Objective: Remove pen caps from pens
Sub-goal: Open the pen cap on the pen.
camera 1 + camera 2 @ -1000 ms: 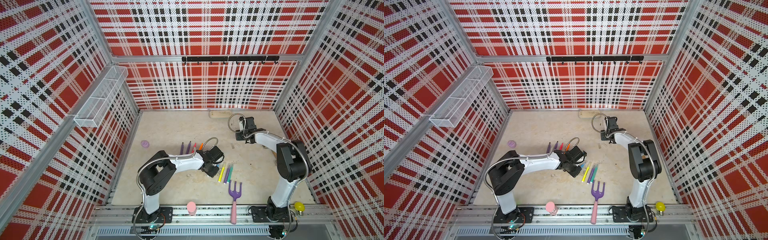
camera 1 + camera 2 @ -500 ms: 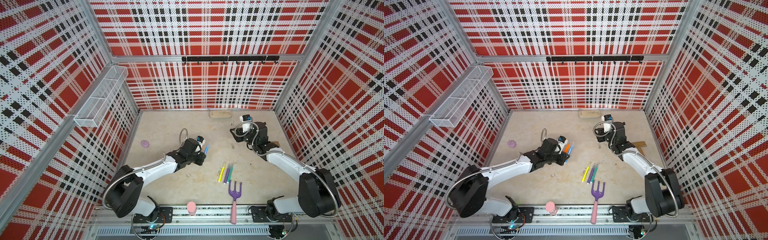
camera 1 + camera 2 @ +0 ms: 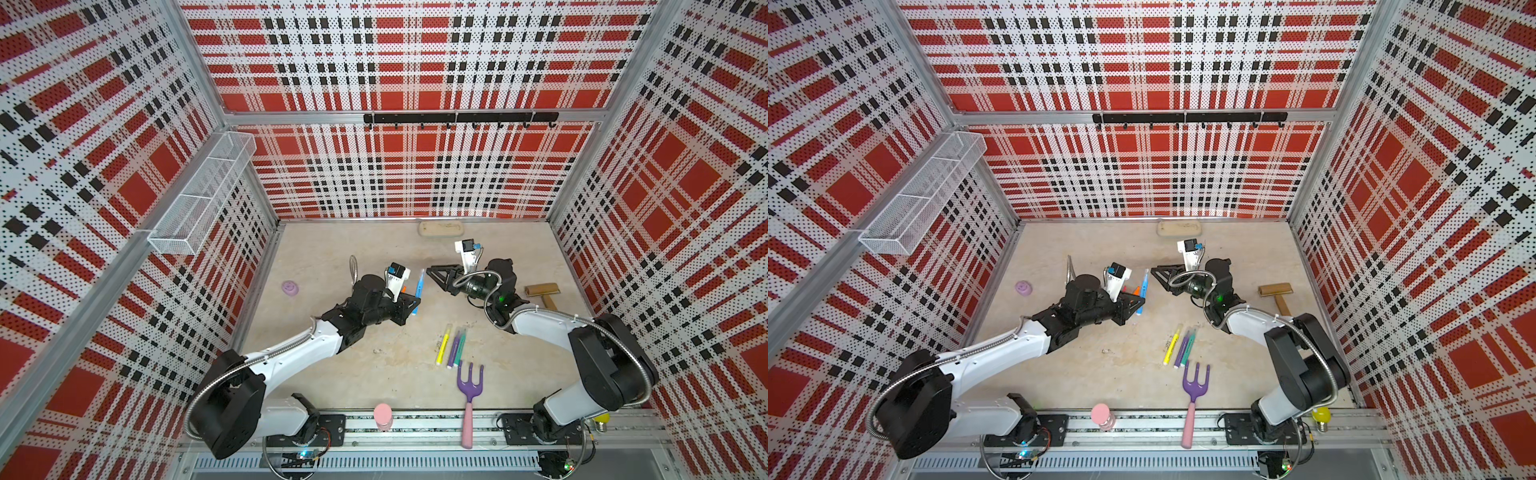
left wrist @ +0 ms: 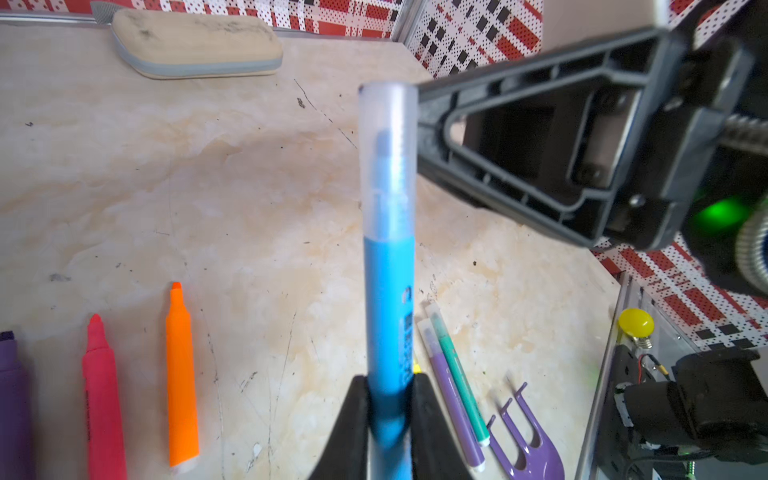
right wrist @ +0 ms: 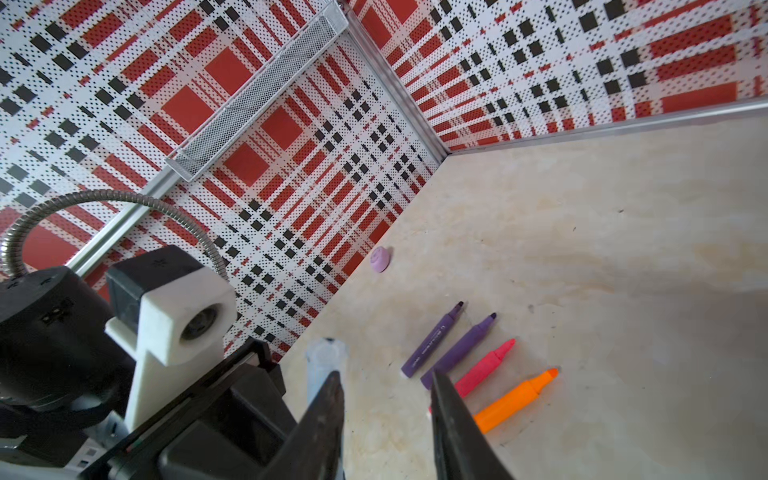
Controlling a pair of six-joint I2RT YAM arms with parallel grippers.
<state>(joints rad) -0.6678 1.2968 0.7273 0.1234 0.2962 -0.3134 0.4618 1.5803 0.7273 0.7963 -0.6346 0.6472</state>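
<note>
Near the middle of both top views, the left gripper (image 3: 414, 303) is squeezing the back end of a slim bright-blue plastic pen (image 3: 419, 286). It is holding the pen up off the pale marbled table (image 3: 365, 382), so the front end is sticking out free. The short see-through plastic cap (image 4: 388, 166) is sitting on that front end, with the blue tip showing inside it in the left wrist view. I think the pen is being held by its back end so the other arm is getting room to grab the cap.

Just right of it, the right gripper (image 3: 432, 275) is pointing at the pen with its jaws apart and nothing between them. In the right wrist view the cap is showing beside one black finger (image 5: 324, 415), not in the gap, so the grab is not lined up yet.

Partly hidden under the left gripper, a short orange marker (image 4: 180, 374), a pink-red marker (image 4: 102, 399) and two purple markers (image 4: 12, 407) are lying side by side with bare tips, so those look done. Lower right of the middle, a thin yellow pen (image 3: 443, 345), a thin purple pen (image 3: 454, 349) and a teal pen (image 3: 460, 347) are lying close together, waiting; the purple and teal ones are wearing clear caps. Below them a purple plastic garden fork with a pink handle (image 3: 469, 388) is lying.
</note>
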